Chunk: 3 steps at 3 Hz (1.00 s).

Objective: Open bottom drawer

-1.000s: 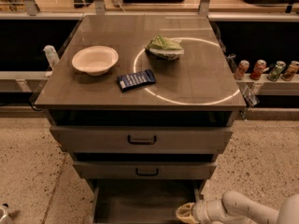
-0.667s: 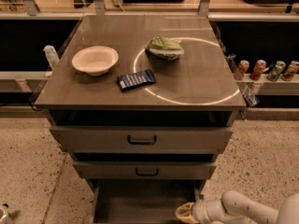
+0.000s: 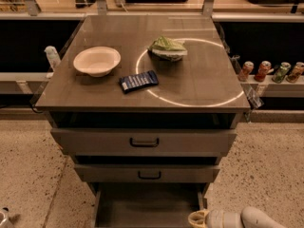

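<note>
The grey cabinet has a top drawer front [image 3: 144,142] and a mid-sized drawer front [image 3: 148,174], each with a black loop handle. Below them the bottom drawer [image 3: 147,205] stands pulled out, and I look down into its empty grey tray. Its front and handle lie below the picture's edge, out of view. My gripper [image 3: 197,218], yellowish at the tip of a white arm [image 3: 242,218], sits at the drawer's right front corner, low at the picture's bottom edge.
On the cabinet top [image 3: 199,84] lie a cream bowl [image 3: 97,60], a dark blue packet [image 3: 138,81] and a green bag [image 3: 167,48]. Several cans [image 3: 270,71] stand on a shelf at the right. A bottle [image 3: 52,56] stands at the left. Speckled floor surrounds the cabinet.
My gripper and arm have shifted slightly down and to the right in the picture. The drawers and the things on top have not moved.
</note>
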Each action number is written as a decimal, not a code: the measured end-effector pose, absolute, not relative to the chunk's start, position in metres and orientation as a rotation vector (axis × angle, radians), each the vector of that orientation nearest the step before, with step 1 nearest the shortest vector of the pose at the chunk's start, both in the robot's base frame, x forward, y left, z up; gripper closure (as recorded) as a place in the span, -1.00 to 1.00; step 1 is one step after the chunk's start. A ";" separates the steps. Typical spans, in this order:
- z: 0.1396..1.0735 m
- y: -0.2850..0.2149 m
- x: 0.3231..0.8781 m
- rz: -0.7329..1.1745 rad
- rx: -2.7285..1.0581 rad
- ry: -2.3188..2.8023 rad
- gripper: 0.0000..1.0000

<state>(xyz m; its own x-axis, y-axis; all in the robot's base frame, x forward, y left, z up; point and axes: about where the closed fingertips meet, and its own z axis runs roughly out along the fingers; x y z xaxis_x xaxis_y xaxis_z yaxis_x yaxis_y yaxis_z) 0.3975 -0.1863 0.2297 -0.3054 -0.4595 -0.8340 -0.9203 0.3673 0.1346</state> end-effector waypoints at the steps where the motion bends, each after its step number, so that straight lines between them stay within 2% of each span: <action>1: 0.230 -0.186 0.397 0.818 -1.196 1.913 0.15; 3: 0.230 -0.186 0.397 0.818 -1.196 1.913 -0.78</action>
